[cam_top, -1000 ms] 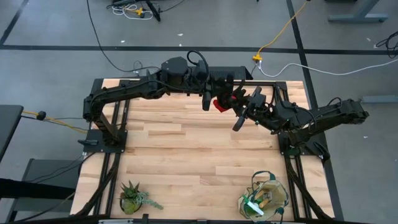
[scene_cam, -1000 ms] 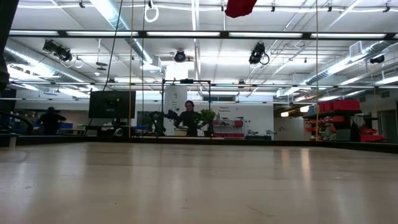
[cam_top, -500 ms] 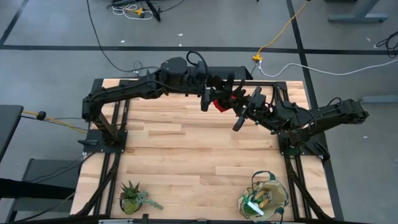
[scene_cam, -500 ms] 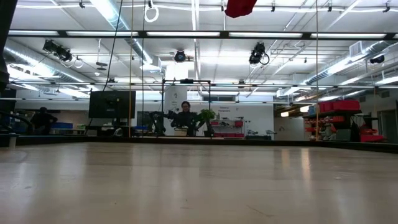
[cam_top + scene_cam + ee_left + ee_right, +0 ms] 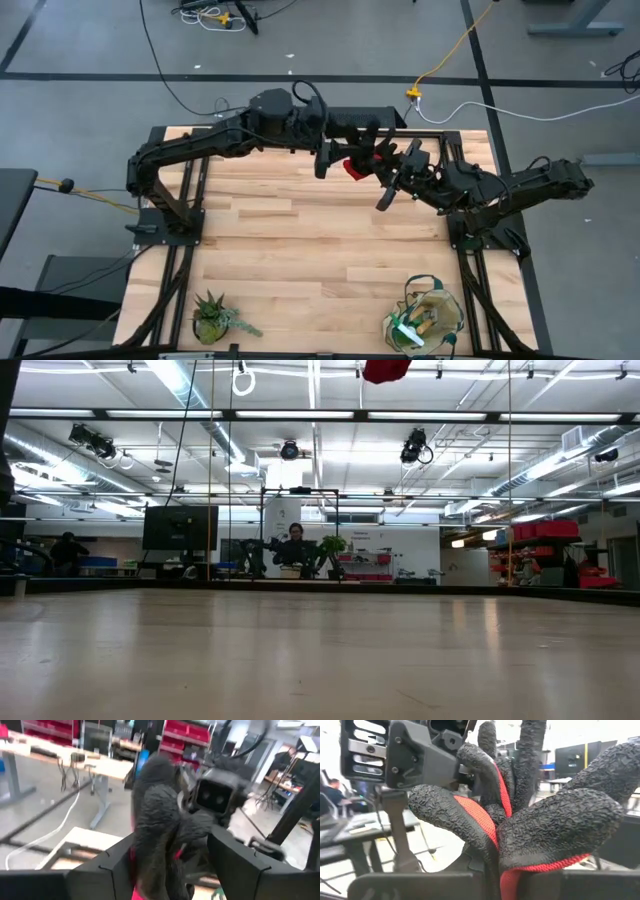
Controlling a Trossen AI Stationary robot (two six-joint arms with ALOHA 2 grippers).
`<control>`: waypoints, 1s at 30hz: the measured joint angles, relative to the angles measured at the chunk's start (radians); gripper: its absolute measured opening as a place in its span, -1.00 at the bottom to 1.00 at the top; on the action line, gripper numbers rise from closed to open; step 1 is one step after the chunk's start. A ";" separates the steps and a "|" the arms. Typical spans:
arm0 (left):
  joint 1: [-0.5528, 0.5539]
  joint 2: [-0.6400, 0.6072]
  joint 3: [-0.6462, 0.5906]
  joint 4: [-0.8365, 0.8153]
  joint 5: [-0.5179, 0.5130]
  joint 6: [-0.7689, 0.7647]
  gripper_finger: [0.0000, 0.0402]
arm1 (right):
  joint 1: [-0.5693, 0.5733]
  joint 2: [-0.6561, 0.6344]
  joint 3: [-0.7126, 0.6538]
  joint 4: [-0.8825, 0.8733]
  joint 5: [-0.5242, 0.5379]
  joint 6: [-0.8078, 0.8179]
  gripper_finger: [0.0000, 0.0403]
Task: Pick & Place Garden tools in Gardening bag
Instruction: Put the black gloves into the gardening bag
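The red-and-black glove pair (image 5: 354, 166) hangs high over the table's far middle; its red edge (image 5: 386, 369) shows at the top of the low view. My right gripper (image 5: 372, 168), reaching in from the right, is shut on it. My left gripper (image 5: 170, 839) is open and comes level from the left. Its fingers stand on either side of the gloves (image 5: 159, 825), with no touch that I can see. The gardening bag (image 5: 426, 318) stands at the near right with wooden-handled tools and a bright green piece (image 5: 404, 330) inside. My right gripper holds the glove pair near its red lower end (image 5: 516, 879); the gloves themselves hide the pads. It comes at them about level from the table's right. The gloves stand up out of the hold, black fingers (image 5: 530, 750) spread upward, lifted clear of the table.
A small spiky potted plant (image 5: 212, 316) stands at the near left. The wooden tabletop (image 5: 300, 240) between the arms and the near edge carries nothing else. People and benches show in the room beyond (image 5: 292, 546).
My left gripper has opened and let go of the gloves, then drawn back a little toward the table's left. The gloves stay where they were, high over the table in my right gripper.
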 joint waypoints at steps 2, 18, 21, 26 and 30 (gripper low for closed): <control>0.000 -0.019 0.000 -0.004 -0.001 0.011 0.18 | 0.000 -0.016 0.000 -0.002 -0.034 0.000 -0.81; -0.006 -0.116 0.001 -0.077 -0.001 0.045 0.17 | 0.000 -0.117 0.000 -0.025 -0.087 -0.001 -0.81; -0.006 -0.115 0.001 -0.085 -0.002 0.041 0.17 | 0.000 -0.120 0.000 -0.034 -0.087 -0.001 -0.81; -0.013 -0.115 0.001 -0.097 -0.002 0.041 0.17 | 0.004 -0.126 0.000 -0.038 -0.106 0.005 -0.81; -0.025 -0.128 0.001 -0.096 0.026 0.040 0.15 | 0.016 -0.146 0.000 -0.050 -0.179 0.006 -0.81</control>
